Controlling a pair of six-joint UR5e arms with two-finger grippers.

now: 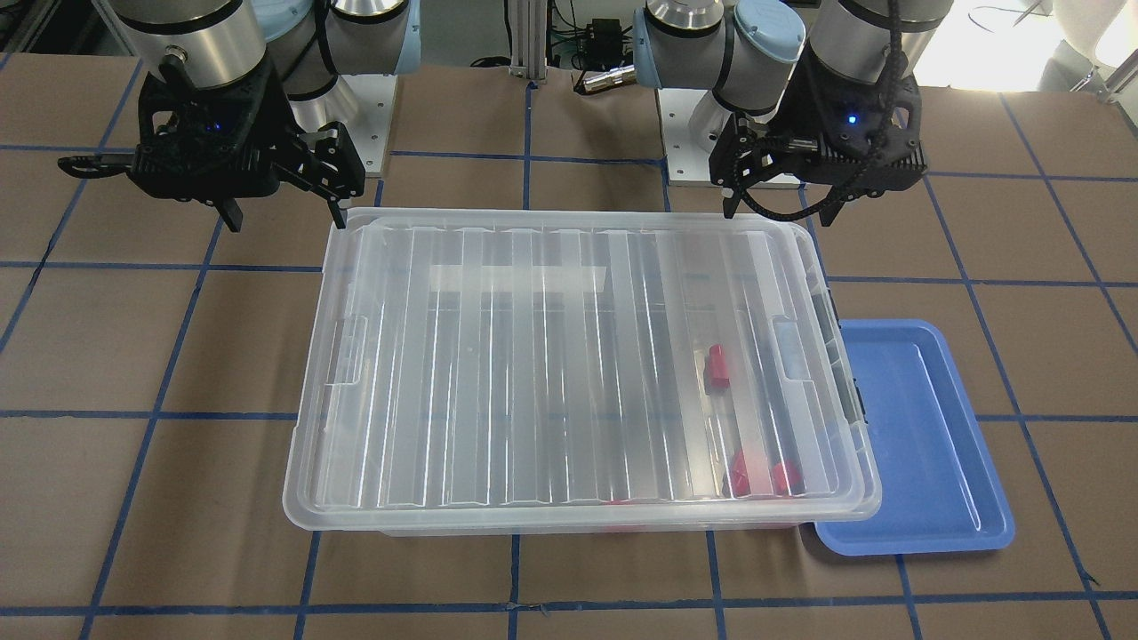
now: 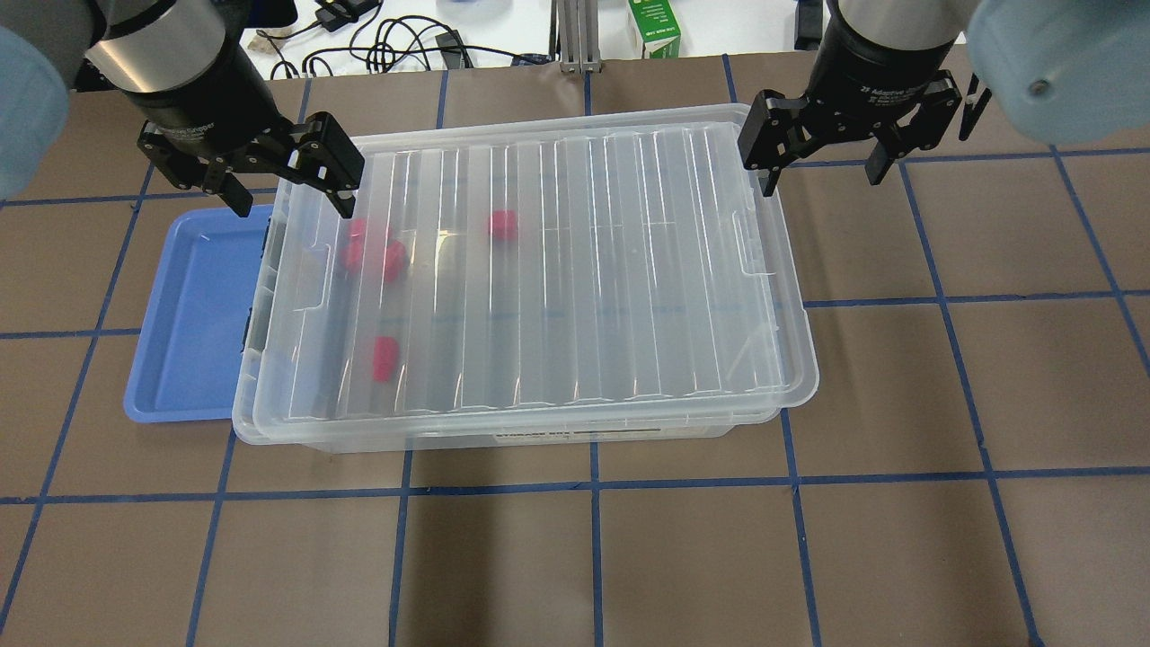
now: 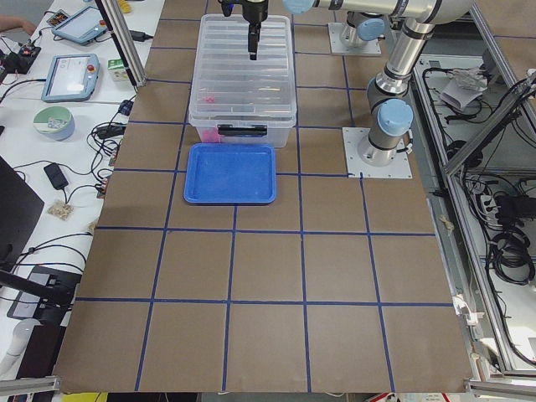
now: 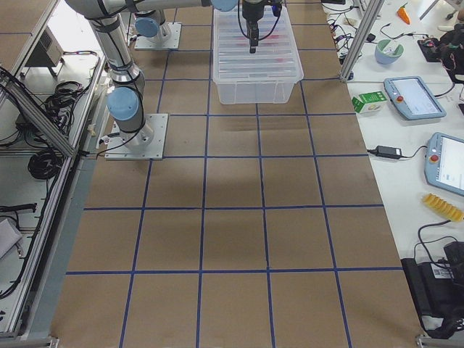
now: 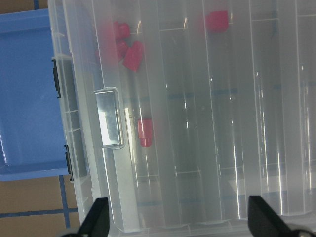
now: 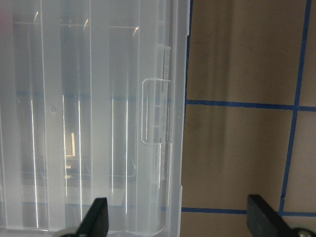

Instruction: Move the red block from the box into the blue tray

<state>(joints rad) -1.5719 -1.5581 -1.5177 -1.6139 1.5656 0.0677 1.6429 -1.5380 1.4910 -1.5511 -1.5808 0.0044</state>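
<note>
The box [image 2: 584,270] is a clear bin with its ribbed lid on. Through the lid I see the red block [image 2: 384,358], lying alone near the box's left end; it also shows in the front view [image 1: 717,366] and the left wrist view [image 5: 144,132]. The blue tray [image 2: 193,314] sits empty against the box's left end. My left gripper [image 2: 292,198] is open and empty above the box's far left corner. My right gripper [image 2: 819,178] is open and empty above the far right corner, half over the table.
Three bunched red pieces [image 2: 373,252] and another single red piece [image 2: 502,225] lie in the box. A green carton [image 2: 660,27] and cables lie beyond the table's far edge. Brown table surface with blue tape lines surrounds the box.
</note>
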